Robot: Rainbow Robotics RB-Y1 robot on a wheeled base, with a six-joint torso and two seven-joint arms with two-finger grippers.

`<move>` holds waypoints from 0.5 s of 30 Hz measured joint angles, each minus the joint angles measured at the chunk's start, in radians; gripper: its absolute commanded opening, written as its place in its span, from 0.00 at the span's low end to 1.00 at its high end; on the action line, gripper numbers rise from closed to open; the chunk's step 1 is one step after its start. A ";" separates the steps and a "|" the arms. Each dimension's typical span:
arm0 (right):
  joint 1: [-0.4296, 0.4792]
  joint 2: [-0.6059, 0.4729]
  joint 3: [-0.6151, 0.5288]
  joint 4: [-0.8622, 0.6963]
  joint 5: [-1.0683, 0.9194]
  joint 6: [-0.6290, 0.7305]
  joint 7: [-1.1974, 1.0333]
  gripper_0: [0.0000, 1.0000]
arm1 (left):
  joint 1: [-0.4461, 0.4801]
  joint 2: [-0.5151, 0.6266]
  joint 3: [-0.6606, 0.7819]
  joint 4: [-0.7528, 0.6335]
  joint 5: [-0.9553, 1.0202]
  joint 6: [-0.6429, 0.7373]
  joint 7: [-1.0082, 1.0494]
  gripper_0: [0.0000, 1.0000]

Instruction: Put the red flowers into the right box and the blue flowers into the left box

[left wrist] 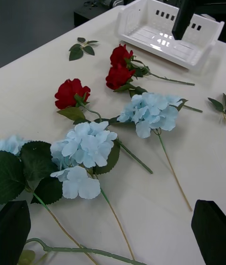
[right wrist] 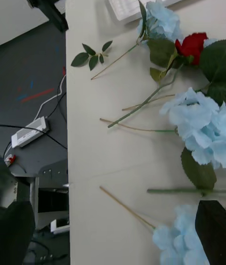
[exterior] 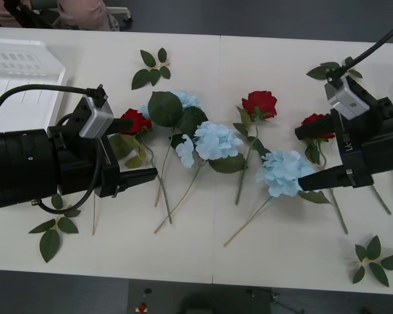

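Note:
Red flowers lie among blue flowers across the table's middle. One red flower [exterior: 136, 121] lies well below the upper finger of my open left gripper [exterior: 136, 149]. Another red flower [exterior: 259, 103] lies in the centre, and a third [exterior: 316, 124] lies well below my open right gripper [exterior: 309, 156], which hovers beside a blue flower [exterior: 285, 171]. Two more blue flowers [exterior: 213, 140] [exterior: 183, 99] lie centre-left. The left box [exterior: 19, 72] stands at the far left. The right box [left wrist: 169, 34] stands beyond two red flowers [left wrist: 117, 76] in the left wrist view.
Loose green leaf sprigs lie at the back centre [exterior: 152, 69], front left [exterior: 52, 229], front right [exterior: 376, 258] and back right [exterior: 331, 69]. The table's front edge runs close below the stems. Cables and a power brick [right wrist: 29, 132] lie on the floor.

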 measured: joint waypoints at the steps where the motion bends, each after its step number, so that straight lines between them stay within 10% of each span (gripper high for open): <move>1: -0.003 0.007 -0.025 0.019 0.031 0.065 -0.046 1.00 | 0.003 -0.004 -0.005 0.000 0.000 0.000 0.000 1.00; 7: -0.125 0.117 -0.171 0.179 0.290 0.494 -0.686 1.00 | 0.042 -0.027 0.008 0.015 0.203 0.005 0.001 1.00; 15: -0.380 0.234 0.022 0.331 0.778 0.665 -0.883 1.00 | 0.108 -0.017 0.429 0.277 0.421 0.673 0.402 1.00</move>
